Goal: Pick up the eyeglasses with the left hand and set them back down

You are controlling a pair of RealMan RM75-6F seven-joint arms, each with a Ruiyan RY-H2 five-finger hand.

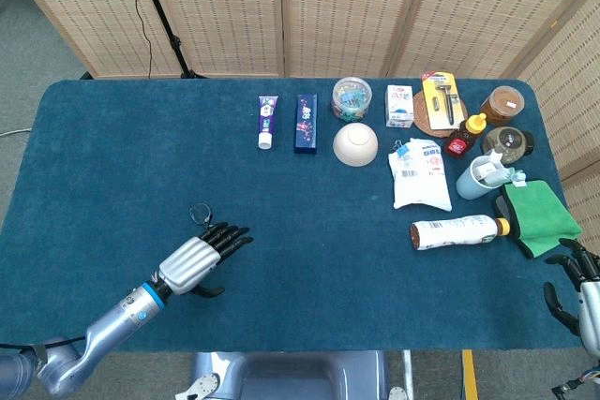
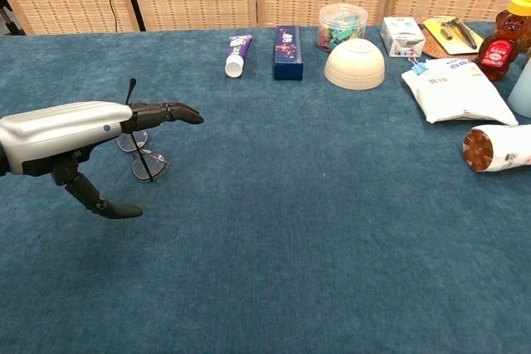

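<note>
While fingers hover apart: left hand (image 2: 79,130) holds nothing.
Risk: eyeglasses (image 2: 141,153), at its 12 o'clock, get knocked or bent under stiff fingers.

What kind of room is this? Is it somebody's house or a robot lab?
Probably a robot test room, not a house. A blue cloth-covered table stands in front of woven folding screens, and household things like a toothpaste tube and a honey bottle are laid out in a row for the robot's left hand.

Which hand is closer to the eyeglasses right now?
Left. The left hand hovers over the eyeglasses, fingers extended. The right hand sits at the table's far right edge.
</note>
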